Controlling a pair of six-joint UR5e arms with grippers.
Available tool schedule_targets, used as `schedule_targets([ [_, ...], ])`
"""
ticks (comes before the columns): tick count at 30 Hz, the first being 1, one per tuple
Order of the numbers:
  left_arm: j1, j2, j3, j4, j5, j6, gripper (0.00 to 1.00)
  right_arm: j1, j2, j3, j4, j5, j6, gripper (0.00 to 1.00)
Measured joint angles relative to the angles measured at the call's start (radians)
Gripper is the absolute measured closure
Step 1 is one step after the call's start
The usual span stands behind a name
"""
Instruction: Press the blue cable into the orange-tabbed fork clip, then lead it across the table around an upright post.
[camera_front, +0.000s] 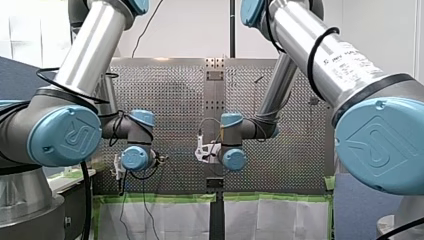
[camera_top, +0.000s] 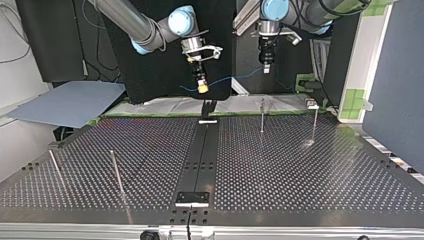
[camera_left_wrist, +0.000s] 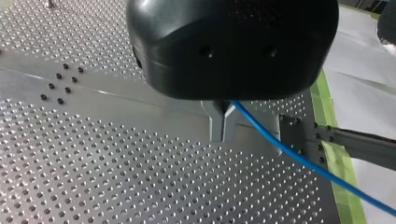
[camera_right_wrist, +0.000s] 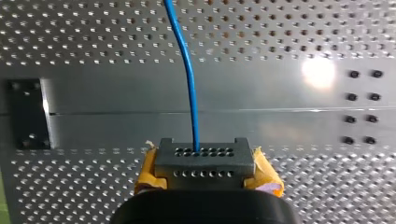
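Above the far edge of the perforated metal worktop (camera_top: 300, 170), as the top view has it, a thin blue cable (camera_top: 235, 77) hangs in the air between the two tools, well clear of the surface. The left tool (camera_top: 266, 70), black and pointing down, comes in at that view's right. Its own wrist view shows the metal fingers (camera_left_wrist: 223, 123) pressed together on the cable (camera_left_wrist: 299, 156), which leaves them at the upper end and slants away over the worktop (camera_left_wrist: 116, 177) and a strip of green tape (camera_left_wrist: 334, 154) along its edge. The right tool (camera_top: 202, 89), at the top view's left of the other, hangs a little lower and shows a yellow tip. It too is pinching the cable, and a short tail of blue pokes out beyond it towards the view's left. In the right wrist view the cable (camera_right_wrist: 189, 74) rises straight out of a dark grey block with rows of small holes (camera_right_wrist: 204, 161), which sits between the tool's yellow pads (camera_right_wrist: 264, 175). Four thin upright metal posts (camera_top: 262, 116) stand on the worktop: two near the far edge at the top view's right, two nearer the camera at its left. The cable touches none of them. A flat black strip (camera_top: 200, 160) runs down the middle of the worktop, and white sheeting (camera_top: 165, 106) lies beyond its far edge.
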Motion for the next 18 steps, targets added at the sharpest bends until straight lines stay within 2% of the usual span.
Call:
schedule_targets([
  [8, 0.08, -0.034, 0.013, 0.025, 0.071, 0.012, 1.0, -0.002, 0.073, -0.049, 0.001, -0.011, 0.018, 1.0],
  [13, 0.131, -0.083, 0.055, 0.068, 0.081, -0.002, 1.0, -0.009, 0.12, -0.093, 0.01, -0.014, 0.021, 1.0],
  [18, 0.154, -0.128, 0.077, 0.112, 0.082, -0.014, 1.0, -0.019, 0.173, -0.133, 0.025, -0.018, 0.017, 1.0],
])
